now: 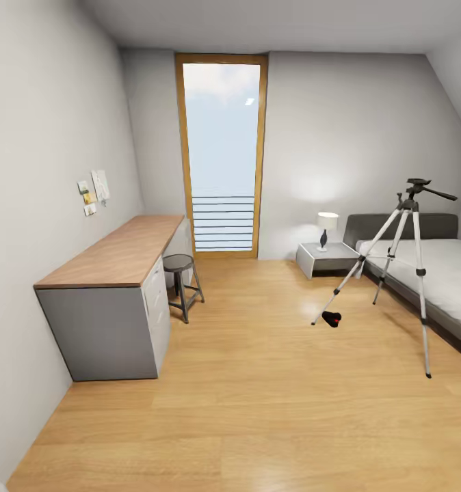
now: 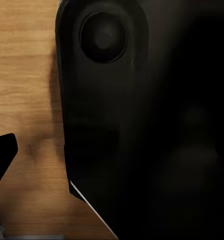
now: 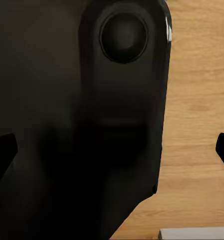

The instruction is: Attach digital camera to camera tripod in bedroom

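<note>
The camera tripod [image 1: 410, 254] stands on the wood floor at the right of the bedroom, beside the bed, with its silver legs spread and its black head and pan handle on top. The digital camera [image 1: 332, 318], small and black with a red spot, lies on the floor by the tripod's nearest left foot. In the left wrist view, my left gripper [image 2: 112, 155] hangs over a dark part of my own body, with one black fingertip [image 2: 3, 155] far out at the edge. My right gripper [image 3: 112, 150] is open and holds nothing, its fingertips [image 3: 2, 152] spread wide.
A wood-topped grey desk [image 1: 114, 263] runs along the left wall with a round stool [image 1: 181, 273] beside it. A grey bed [image 1: 429, 273] and a nightstand with a lamp [image 1: 326, 229] stand at the right. A tall window [image 1: 222, 154] is set in the far wall. Open floor lies between.
</note>
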`<state>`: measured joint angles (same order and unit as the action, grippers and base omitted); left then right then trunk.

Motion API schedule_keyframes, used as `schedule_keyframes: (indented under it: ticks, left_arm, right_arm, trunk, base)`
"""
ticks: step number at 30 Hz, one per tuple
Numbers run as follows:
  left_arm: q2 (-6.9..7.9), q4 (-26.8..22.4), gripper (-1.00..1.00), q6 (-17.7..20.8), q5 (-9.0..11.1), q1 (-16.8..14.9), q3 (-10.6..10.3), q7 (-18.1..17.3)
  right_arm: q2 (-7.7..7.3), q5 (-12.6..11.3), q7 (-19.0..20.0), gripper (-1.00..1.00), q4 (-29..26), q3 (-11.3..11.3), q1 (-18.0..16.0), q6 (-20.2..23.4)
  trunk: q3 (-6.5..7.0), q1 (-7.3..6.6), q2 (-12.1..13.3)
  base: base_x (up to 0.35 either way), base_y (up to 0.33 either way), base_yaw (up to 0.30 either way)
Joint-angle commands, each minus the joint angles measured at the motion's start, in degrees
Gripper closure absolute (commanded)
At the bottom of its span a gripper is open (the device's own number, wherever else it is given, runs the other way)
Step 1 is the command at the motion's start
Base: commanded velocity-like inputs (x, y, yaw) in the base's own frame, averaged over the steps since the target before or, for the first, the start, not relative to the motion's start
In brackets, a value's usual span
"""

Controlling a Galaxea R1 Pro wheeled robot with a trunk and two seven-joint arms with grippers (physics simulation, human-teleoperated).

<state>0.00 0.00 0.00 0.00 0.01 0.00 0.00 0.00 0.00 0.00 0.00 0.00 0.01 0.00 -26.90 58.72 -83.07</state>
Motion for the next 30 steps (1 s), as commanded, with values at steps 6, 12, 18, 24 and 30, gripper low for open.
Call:
schedule_keyframes:
  ticks: [6, 12, 18, 24, 30]
  left_arm:
    - [-0.09, -0.09, -1.0, -0.09, -0.09, -0.01, -0.09, -0.09]
    - [-0.09, -0.09, -1.0, -0.09, -0.09, -0.01, -0.09, -0.09]
    - [-0.11, -0.09, -1.0, -0.09, 0.07, -0.01, -0.09, -0.09]
    - [-0.12, -0.09, -1.0, -0.09, 0.09, -0.01, 0.02, -0.09]
    - [-0.23, -0.04, -1.0, -0.09, 0.17, -0.01, 0.03, -0.09]
  right_arm:
    - [-0.09, -0.22, -0.09, -1.0, -0.09, 0.07, -0.1, -0.09]
    - [1.71, -0.11, -0.04, -1.0, -1.8, 0.22, -0.18, -0.09]
    - [3.36, -0.09, -0.04, -1.0, -2.7, 0.28, -0.18, -0.09]
    - [3.42, -0.13, -0.07, -1.0, -2.81, 0.24, -0.18, 0.01]
    - [3.31, 0.07, -0.09, -1.0, -2.91, 0.25, -0.18, -0.08]
  trunk:
    - [-0.03, 0.0, -0.01]
    - [-0.03, 0.0, -0.01]
    - [-0.03, 0.0, -0.01]
    - [-0.03, 0.0, -0.01]
    - [-0.03, 0.0, -0.01]
  base:
    - [0.0, 0.0, 0.0]
    - [0.0, 0.0, 0.0]
    - [0.0, 0.0, 0.0]
    - [0.0, 0.0, 0.0]
    - [0.0, 0.0, 0.0]
